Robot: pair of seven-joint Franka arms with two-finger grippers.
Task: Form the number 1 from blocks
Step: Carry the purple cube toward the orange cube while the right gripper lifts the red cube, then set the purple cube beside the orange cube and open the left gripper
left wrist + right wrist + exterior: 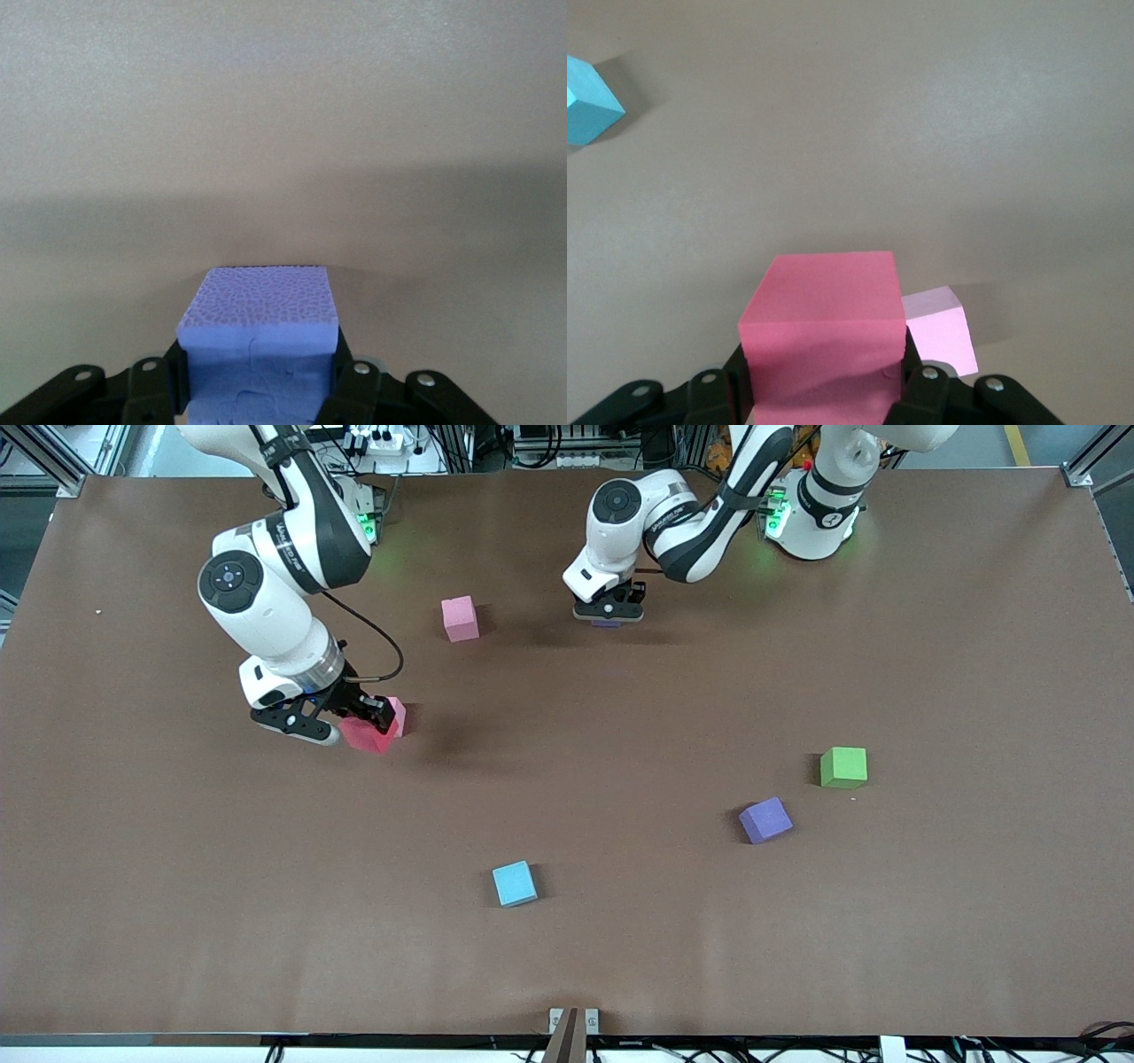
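Right claw point(368, 722) clamped on a red block point(824, 341) held above a pink block point(943, 329) on the brown worktop point(620, 939), second pink block point(460, 618) beside, left claw point(608, 613) clamped on a purple block point(259, 345), another purple block point(765, 820) near a green cube point(842, 767)

Even, soft overhead light; faint shadows beside each cube on the table point(620, 921); wrist views slightly hazy.
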